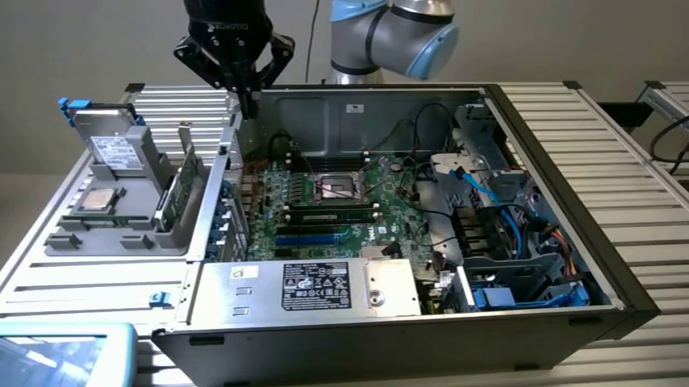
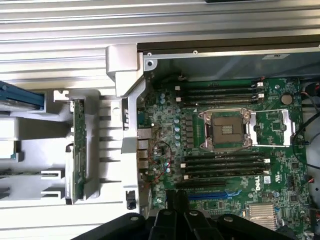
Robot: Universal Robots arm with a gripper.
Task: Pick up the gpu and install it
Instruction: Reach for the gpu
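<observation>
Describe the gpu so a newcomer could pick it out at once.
Find the open computer case; beside it, on the exterior view's left, sits a grey holder tray. The gpu stands on edge in the tray's slot nearest the case. It is a thin green board, unlike the boxy silver hard drive with its white label.

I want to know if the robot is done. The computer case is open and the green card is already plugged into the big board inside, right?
No. The computer case is open, but the green card is not plugged into the board: it stands on edge in the gray holder outside the case, as the exterior view shows on its left.
</observation>
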